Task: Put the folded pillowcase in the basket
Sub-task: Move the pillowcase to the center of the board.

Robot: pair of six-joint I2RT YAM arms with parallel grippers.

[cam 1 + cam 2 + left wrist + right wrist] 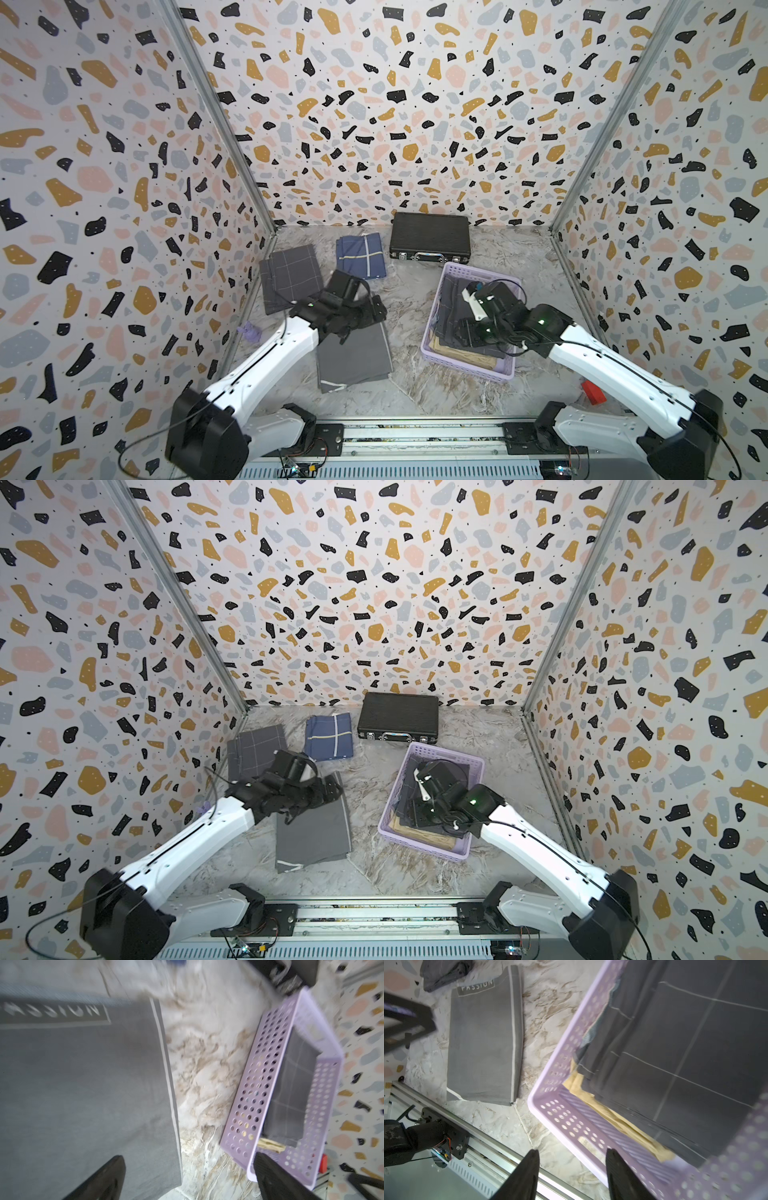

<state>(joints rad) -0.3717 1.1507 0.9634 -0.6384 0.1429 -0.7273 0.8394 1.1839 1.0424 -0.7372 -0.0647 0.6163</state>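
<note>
A lavender basket (467, 369) (424, 845) stands right of centre. In it a dark grey checked folded pillowcase (695, 1043) (295, 1093) lies on a tan one (612, 1118). My right gripper (573, 1151) (465, 332) hangs open over the basket's near left corner, with nothing between its fingers. A lighter grey folded pillowcase (353, 361) (83, 1084) (481, 1043), printed PASSION, lies flat on the table to the left of the basket. Above its far end my left gripper (188, 1167) (370, 313) stands wide open and holds nothing.
A black hard case (430, 239) sits by the back wall. A blue folded cloth (360, 259) and a dark checked one (289, 278) lie at the back left. A small purple thing (249, 331) and a red object (593, 392) sit near the side walls.
</note>
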